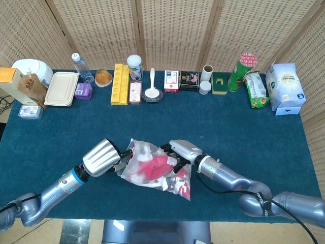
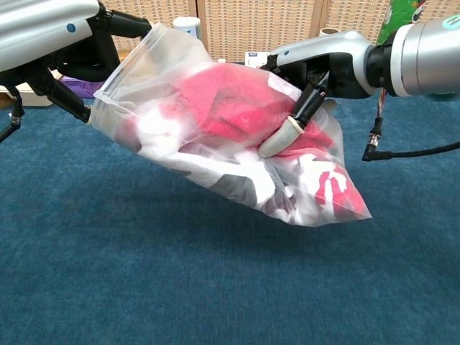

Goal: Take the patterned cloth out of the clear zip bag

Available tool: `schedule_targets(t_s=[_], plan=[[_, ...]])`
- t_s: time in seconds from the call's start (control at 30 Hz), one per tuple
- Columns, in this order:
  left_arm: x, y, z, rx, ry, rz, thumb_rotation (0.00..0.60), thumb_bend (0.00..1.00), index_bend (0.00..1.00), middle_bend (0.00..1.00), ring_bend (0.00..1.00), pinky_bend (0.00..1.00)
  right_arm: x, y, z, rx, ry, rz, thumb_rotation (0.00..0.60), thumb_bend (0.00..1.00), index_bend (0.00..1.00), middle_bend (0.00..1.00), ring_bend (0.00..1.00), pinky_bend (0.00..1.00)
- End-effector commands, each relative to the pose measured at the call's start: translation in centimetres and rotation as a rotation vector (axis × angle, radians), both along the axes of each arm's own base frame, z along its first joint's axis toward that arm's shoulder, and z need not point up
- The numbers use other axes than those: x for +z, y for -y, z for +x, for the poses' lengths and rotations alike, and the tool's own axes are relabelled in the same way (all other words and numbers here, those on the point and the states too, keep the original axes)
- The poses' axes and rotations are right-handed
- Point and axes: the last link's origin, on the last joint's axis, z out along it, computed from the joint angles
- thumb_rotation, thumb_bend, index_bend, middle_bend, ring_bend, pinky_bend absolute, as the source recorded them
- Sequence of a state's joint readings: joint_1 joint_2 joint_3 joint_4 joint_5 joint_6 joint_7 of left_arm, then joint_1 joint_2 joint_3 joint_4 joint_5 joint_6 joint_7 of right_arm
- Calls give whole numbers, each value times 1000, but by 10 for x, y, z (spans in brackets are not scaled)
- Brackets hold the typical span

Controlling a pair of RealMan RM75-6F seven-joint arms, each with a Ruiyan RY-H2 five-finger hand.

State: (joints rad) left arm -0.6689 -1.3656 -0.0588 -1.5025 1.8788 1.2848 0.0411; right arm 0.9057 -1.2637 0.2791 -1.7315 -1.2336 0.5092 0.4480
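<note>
Between them, left hand [image 1: 101,157] and right hand [image 1: 184,151] grip the cloth-filled zip bag [image 2: 237,144].

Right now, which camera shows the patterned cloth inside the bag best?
The chest view: the patterned cloth shows large, red and white through the clear zip bag. In the head view it is small, partly hidden by both hands.
</note>
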Motion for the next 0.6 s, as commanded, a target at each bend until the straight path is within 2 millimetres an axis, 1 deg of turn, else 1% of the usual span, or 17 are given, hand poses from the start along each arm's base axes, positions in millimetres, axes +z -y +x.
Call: schedule_targets(t_s=[0.03,0.43,0.6], plan=[[-2,-1,2,1,11,-7,600,176,372,1000,1000,981,0,0,-2,-1,2,4,600,167,811,903,1000,1000],[-8,-3,4,43,-4,-46,600,176,371,1000,1000,981,5,1,-3,-36,52,31,600,168,811,903,1000,1000],[-10,-1,8,50,-2,-78,600,176,371,1000,1000,981,7,-1,-1,-57,89,50,600,168,811,903,1000,1000]])
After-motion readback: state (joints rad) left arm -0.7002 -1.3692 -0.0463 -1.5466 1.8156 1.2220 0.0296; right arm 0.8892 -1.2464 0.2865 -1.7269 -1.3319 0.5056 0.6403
